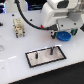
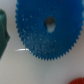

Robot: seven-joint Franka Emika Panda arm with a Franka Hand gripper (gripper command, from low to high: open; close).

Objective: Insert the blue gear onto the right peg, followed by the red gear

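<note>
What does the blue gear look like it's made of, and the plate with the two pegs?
The blue gear looks like moulded plastic: uniform bright blue with fine regular teeth. The plate has a pale, slightly glossy face in a black frame, possibly plastic or metal; too small to tell.

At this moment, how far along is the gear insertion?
Nothing is inserted: both pegs on the plate, including the right peg, stand bare. In hand: the arm hovers over the blue gear, not visibly gripping it. Left: seating it, then the red gear.

A small beige object (image 1: 18, 26) stood on the white surface (image 1: 15, 55) at about ten o'clock in the exterior view, well apart from the black-framed plate (image 1: 35, 62).
</note>
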